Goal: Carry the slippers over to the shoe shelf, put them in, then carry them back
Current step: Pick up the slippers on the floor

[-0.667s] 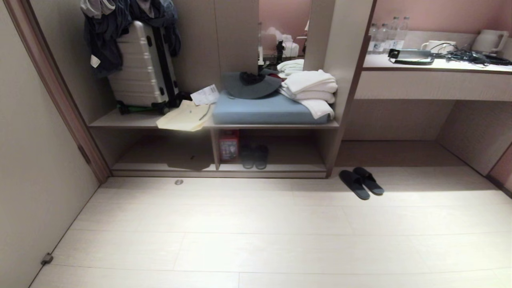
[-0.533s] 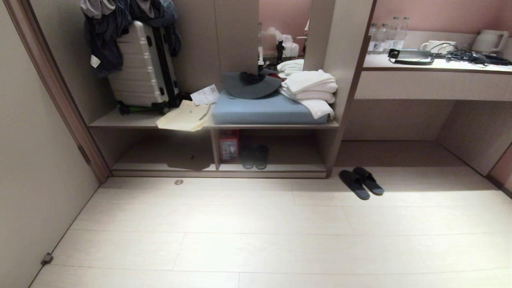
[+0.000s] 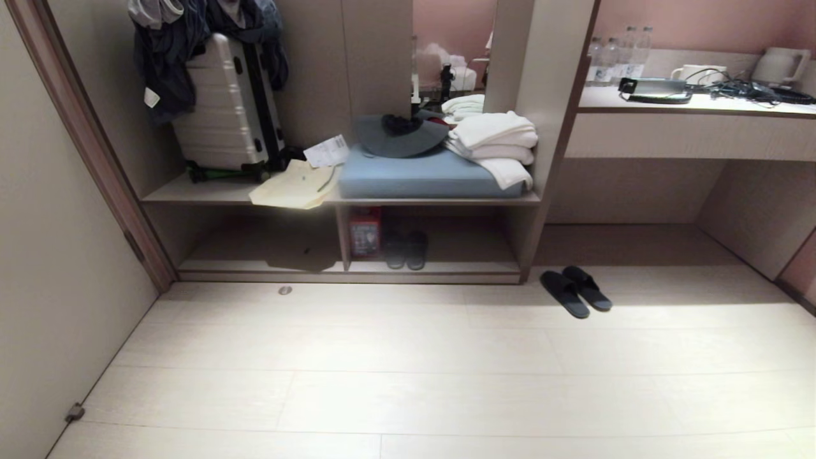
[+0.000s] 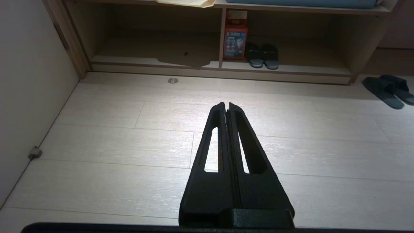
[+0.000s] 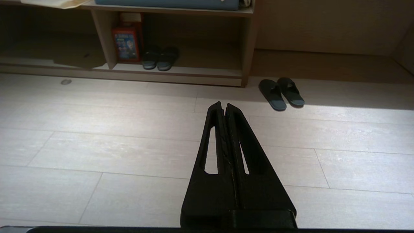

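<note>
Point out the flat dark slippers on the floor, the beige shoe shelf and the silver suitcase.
flat dark slippers [image 3: 575,292], head view, toe bands
beige shoe shelf [image 3: 440,266], head view, base board
silver suitcase [image 3: 220,105], head view, ribbed front

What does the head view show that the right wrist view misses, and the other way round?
Head only: suitcase, towels, desk with bottles.
Right wrist only: the shut right claw over the floor.
Both: slippers on the floor beside the shelf, a second pair and a red box inside it, the blue cushion above.
</note>
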